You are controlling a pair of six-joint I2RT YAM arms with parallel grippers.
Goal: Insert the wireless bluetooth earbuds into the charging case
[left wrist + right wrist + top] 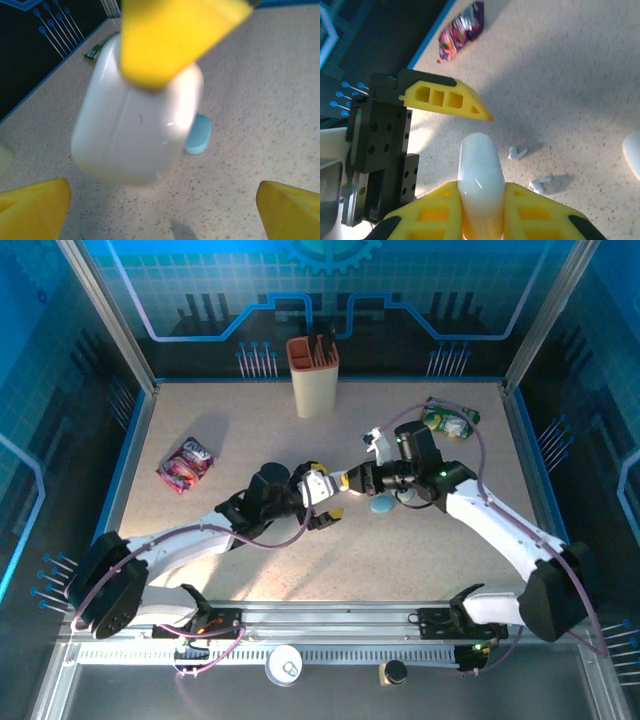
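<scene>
The right jaws are clamped tight on the white charging case (479, 160). In the right wrist view a yellow finger (432, 212) presses on each side of it, and its round end sticks out past the fingertips. The left jaws are wide apart and hold nothing. In the left wrist view their two yellow fingertips (35, 207) sit at 7 and 5 o'clock of the picture. The case is out in front of them, and one finger of the right jaws covers its top at 12 o'clock. From above, the two sets of jaws meet nose to nose in the middle of the desk (250, 430). The left arm (190, 540) lies low and reaches in from 8 o'clock. The right arm (500, 530) comes up from 4 o'clock, bends, and turns its wrist toward 9 o'clock. The right wrist view shows two white earbuds lying on the desk, outside the case. One earbud (517, 151) is at 3 o'clock from the case's tip and the other earbud (540, 184) at 4 o'clock, near each other but apart. The left wrist view shows a pale blue pebble (197, 135) peeking out behind the case at 3 o'clock. The top view shows the tan cup (313, 375) at 12 o'clock and the green packet (447, 420) at 2 o'clock. The purple snack bag (186, 462) lies at 10 o'clock.
</scene>
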